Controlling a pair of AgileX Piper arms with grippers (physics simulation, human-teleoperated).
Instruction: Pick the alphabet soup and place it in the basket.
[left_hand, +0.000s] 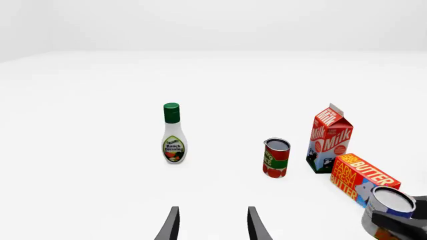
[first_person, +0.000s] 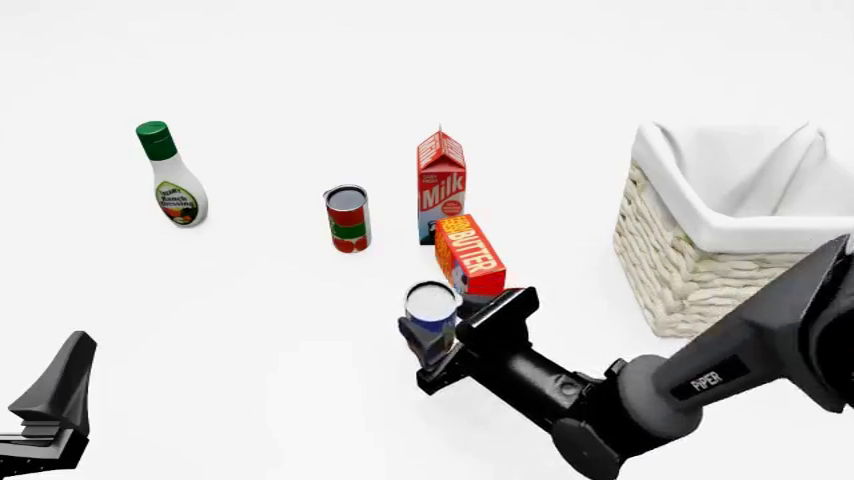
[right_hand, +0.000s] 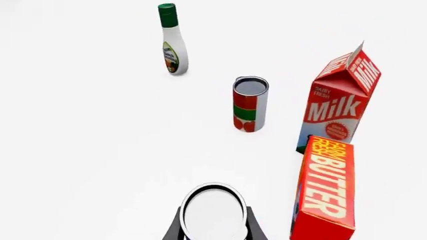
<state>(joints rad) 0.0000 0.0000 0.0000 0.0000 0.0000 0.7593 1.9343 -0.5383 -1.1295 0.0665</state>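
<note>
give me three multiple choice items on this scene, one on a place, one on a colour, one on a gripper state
1. Where does the butter box stand?
A. just in front of the milk carton
B. inside the basket
C. beside the ranch bottle

2. What colour is the ranch bottle's cap?
A. red
B. green
C. blue

3. What is the right gripper doing?
A. open over the basket
B. shut on the alphabet soup
C. holding the milk carton

Answers:
1. A, the box sits right by the carton, on the arms' side.
2. B, green in every view.
3. B, its fingers flank the can.
</note>
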